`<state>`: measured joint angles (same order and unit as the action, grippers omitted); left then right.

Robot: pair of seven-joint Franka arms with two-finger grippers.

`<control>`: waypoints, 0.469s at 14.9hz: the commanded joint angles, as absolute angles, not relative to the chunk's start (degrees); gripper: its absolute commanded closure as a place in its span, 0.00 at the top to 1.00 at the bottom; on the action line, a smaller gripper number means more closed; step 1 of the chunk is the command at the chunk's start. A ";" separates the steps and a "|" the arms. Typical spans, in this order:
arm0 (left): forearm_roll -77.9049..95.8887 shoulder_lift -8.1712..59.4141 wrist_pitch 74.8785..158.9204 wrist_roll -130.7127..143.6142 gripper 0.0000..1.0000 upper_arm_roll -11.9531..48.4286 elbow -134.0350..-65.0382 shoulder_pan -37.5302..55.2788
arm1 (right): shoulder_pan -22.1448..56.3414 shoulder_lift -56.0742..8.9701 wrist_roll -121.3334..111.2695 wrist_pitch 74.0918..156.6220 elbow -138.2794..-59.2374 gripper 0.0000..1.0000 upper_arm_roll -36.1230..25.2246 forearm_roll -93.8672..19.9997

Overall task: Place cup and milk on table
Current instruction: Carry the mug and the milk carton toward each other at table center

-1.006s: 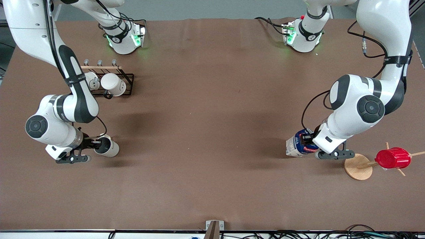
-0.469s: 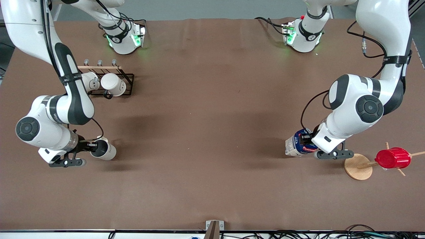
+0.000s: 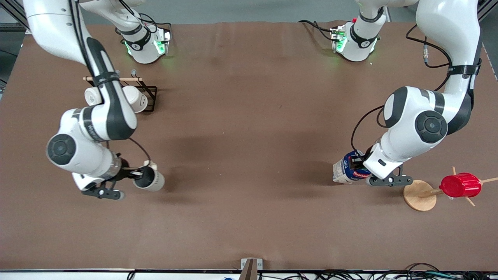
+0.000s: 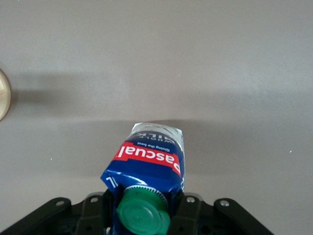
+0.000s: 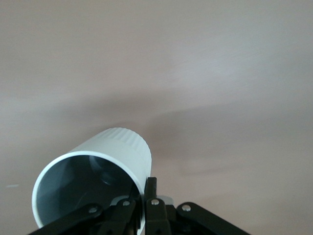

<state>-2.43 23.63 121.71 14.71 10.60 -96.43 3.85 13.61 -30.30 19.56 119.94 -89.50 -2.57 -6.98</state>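
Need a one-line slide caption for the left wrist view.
Left end effector shut on the milk, held over the table.

1. Table (image 3: 249, 155): plain matte brown.
2. Cup (image 3: 149, 179): pale grey outside, dark grey inside, fine ribbing near the base.
3. Milk (image 4: 149, 164): dark blue top, green cap, white sides, red label with white lettering.
4. Cup on stand: red.
5. Round stand base (image 3: 418, 196): light wood.
6. Rack mugs (image 3: 134, 99): white.

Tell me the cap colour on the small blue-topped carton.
Green, round cap on the milk carton; clearest in the left wrist view.
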 commanded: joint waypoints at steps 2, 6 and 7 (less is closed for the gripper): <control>-2.64 21.62 119.97 15.29 0.01 11.16 -95.36 4.13 | 19.67 -31.28 29.85 119.88 -88.42 0.01 -3.08 -10.37; -2.55 21.62 119.97 15.99 0.01 11.42 -95.36 4.57 | 25.74 -33.75 39.88 123.47 -87.89 0.01 -3.16 -10.37; -2.55 21.62 119.97 17.48 0.01 11.34 -95.36 5.61 | 27.06 -34.10 41.73 124.44 -88.06 0.01 -3.16 -10.46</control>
